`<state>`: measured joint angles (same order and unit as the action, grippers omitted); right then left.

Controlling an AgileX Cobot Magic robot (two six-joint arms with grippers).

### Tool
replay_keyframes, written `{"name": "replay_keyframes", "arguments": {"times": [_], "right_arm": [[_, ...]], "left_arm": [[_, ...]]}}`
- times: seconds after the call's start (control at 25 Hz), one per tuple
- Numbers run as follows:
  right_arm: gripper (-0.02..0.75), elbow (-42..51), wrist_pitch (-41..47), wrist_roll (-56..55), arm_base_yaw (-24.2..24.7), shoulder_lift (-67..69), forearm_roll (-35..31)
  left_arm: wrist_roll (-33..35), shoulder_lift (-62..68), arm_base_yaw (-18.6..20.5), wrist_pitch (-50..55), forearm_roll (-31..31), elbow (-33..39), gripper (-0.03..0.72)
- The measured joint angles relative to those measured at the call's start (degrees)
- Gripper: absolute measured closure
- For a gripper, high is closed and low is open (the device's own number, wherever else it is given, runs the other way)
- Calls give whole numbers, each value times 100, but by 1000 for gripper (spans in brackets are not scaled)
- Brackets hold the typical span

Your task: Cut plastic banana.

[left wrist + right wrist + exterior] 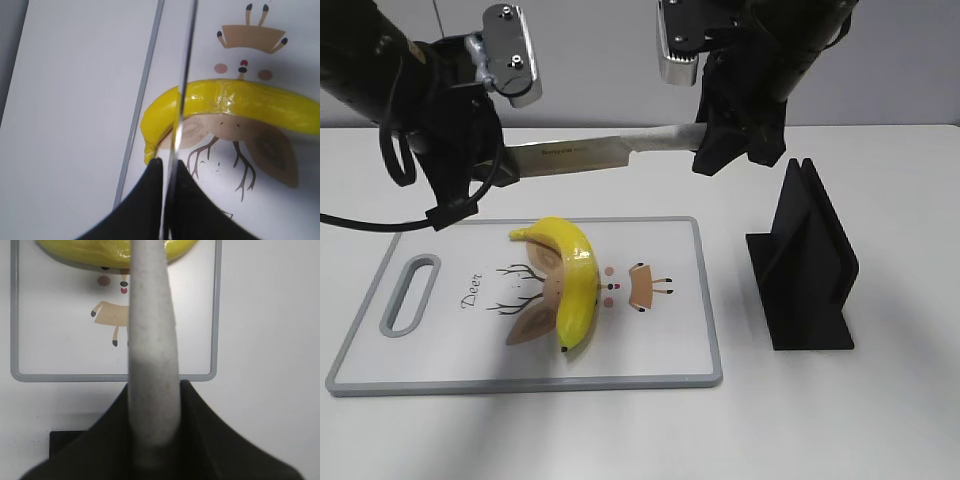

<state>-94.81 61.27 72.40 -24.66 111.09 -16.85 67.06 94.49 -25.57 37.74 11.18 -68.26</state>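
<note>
Exterior view: plastic banana (573,285) lengthwise front-to-back, stem rearward.

Readable text: "Deer" in dark script, printed on the white rectangular plastic cutting board with grey rim (705,300), next to its slot handle, running sideways in the exterior view. The steel knife blade (570,155) carries a small dark brand imprint, too blurred to read. Wrist views show only the board's printed drawing, no lettering.

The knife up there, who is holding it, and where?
Both grippers hold the knife: the right gripper is shut on its pale handle, the left gripper on the blade's tip end, above the banana.
</note>
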Motion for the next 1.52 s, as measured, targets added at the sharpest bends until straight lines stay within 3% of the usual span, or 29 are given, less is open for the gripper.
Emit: {"name": "replay_keyframes", "arguments": {"times": [0.12,0.2,0.32,0.44,0.52,0.8,0.88,1.0,1.16,1.36,1.52], "right_arm": [[563,0,4,0,0,0,0],[566,0,39,-30,0,0,0],[575,0,84,-160,18,0,130],[575,6,94,-197,41,0,290],[575,6,94,-197,45,0,333],[575,6,101,-661,45,-7,352],[575,6,101,-1049,45,-29,381],[575,-69,148,-1889,45,-58,518],[575,-464,162,-3484,45,-63,686],[576,-1112,285,-4825,45,-63,698],[576,-1387,622,-5557,45,-71,698]], "left_arm": [[72,0,0,-18,-6,0,670],[91,0,0,-73,-6,0,611],[81,-38,13,-178,-37,0,394],[81,-47,17,-440,-42,0,99],[81,-61,17,-617,-42,0,45],[50,-427,17,-699,-42,0,21],[-240,-635,50,-699,-42,0,21],[-1155,-980,194,-709,-42,0,22],[-2724,-1232,728,-290,-42,-272,29],[-4521,-1238,1650,978,-42,-1040,40],[-5226,-1249,2237,2340,-101,-1360,61]]}}
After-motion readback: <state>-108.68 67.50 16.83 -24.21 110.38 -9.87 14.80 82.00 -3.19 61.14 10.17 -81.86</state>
